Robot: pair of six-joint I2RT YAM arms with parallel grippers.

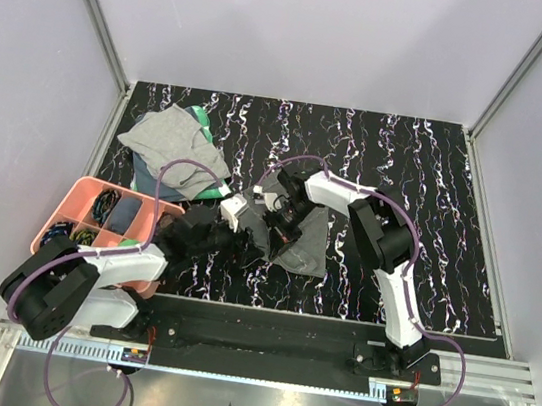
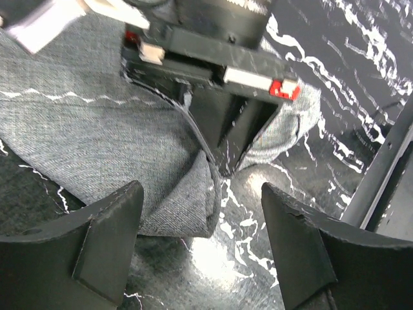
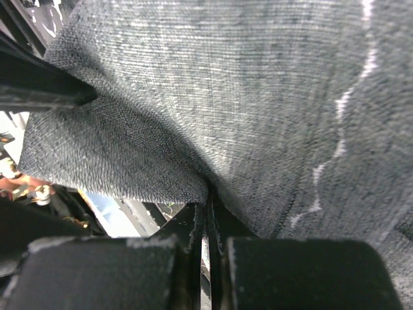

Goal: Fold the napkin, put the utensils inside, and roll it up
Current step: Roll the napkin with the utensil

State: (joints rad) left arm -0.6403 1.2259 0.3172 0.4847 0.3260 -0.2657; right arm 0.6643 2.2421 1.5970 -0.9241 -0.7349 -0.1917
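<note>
The dark charcoal napkin (image 1: 312, 241) lies crumpled on the marbled table, right of centre. My right gripper (image 1: 285, 227) is shut on one of its edges, and the cloth (image 3: 245, 97) drapes up from the closed jaws (image 3: 208, 194). In the left wrist view the right gripper (image 2: 224, 158) pinches the napkin (image 2: 110, 142) just past a folded corner (image 2: 190, 216). My left gripper (image 2: 201, 194) is open and low over the table, its left finger (image 2: 106, 239) beside that corner and touching nothing. In the top view the left gripper (image 1: 250, 228) faces the right one closely. The utensils are out of view.
A lighter grey cloth (image 1: 170, 143) over a green item (image 1: 198, 115) lies at the back left. A pink compartment tray (image 1: 80, 198) with small items sits at the front left, next to the left arm. The black marbled table (image 1: 417, 173) extends to the right.
</note>
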